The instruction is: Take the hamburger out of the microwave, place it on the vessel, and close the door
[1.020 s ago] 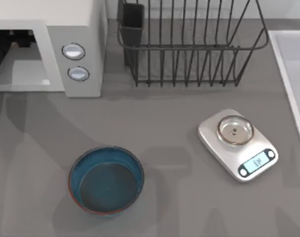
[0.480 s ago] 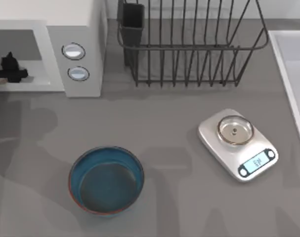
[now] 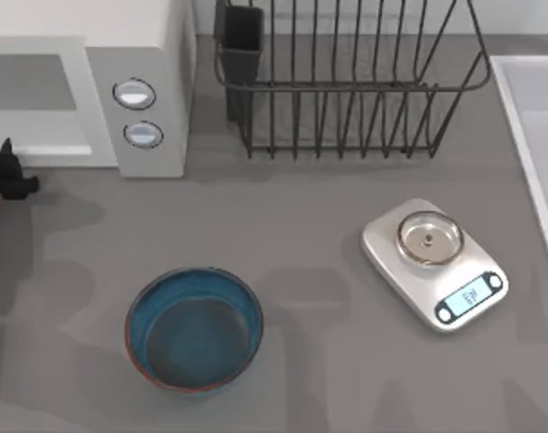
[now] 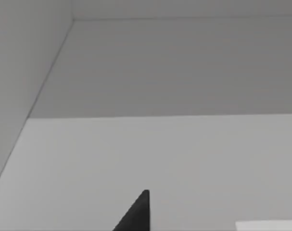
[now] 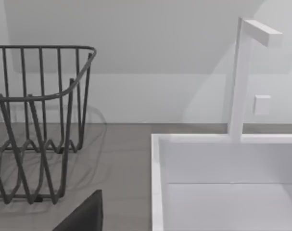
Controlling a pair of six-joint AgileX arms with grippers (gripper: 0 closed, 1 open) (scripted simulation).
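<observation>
Backing out of the white boxy microwave (image 3: pixel 134 86), left gripper (image 3: pixel 10 173) now hovers at the desk's (image 3: pixel 328 244) left edge; jaws' state unclear.

Left gripper (image 3: pixel 7 173) cut off at the table's left edge, microwave (image 3: pixel 120 81) cropped there too

Evenly and softly lit throughout, bright but without glare. Broad, faint shadows across the grey table (image 3: pixel 328 225), darker just under the microwave (image 3: pixel 147 90) and beneath the wire rack (image 3: pixel 346 81). A soft shadow beside the bowl (image 3: pixel 194 329), another at the scale (image 3: pixel 433 263). Crisp rendered edges, no blur, no bending at the borders. Pale, flat shading inside the cavity in the left wrist view.
</observation>
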